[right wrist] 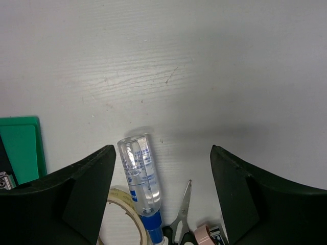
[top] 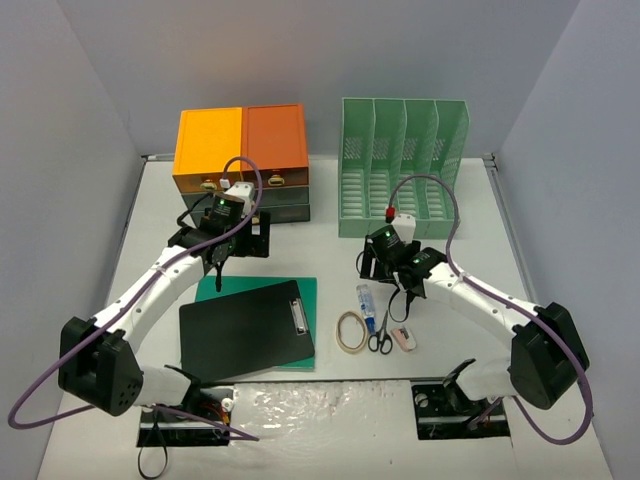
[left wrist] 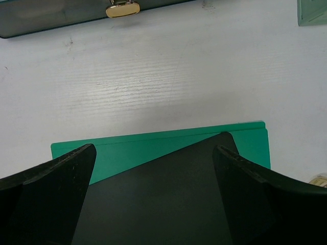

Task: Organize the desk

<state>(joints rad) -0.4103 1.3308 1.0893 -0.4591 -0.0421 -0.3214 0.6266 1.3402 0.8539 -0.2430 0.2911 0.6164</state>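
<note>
Closest to me, toward the near edge of the counter (top: pixel 320 255) and left of its middle, a black clipboard (top: pixel 245 330) lies askew on a green folder (top: pixel 250 285), covering most of it. Just right of them, a loose cluster sits close together: a tape ring (top: pixel 351 331), scissors (top: pixel 380 335), a small pink item (top: pixel 404 339) and a clear bottle (top: pixel 366 300) lying on its side.

My left tool (left wrist: pixel 153 148) hangs over the far edge of the folder, spread wide and holding nothing; I judge it is lined up to take the folder or the clipboard. My right tool (right wrist: pixel 162 150) hovers over the bottle's rounded end, equally wide and empty, with the fingers straddling it, which looks to me like the set-up for a pick.

Along the far edge stand the orange-topped drawer unit (top: pixel 240 140) at the left and the green file rack (top: pixel 400 170) at the right. These are probably where flat things and small things belong. The counter itself fills the whole enclosure, white between grey walls.
</note>
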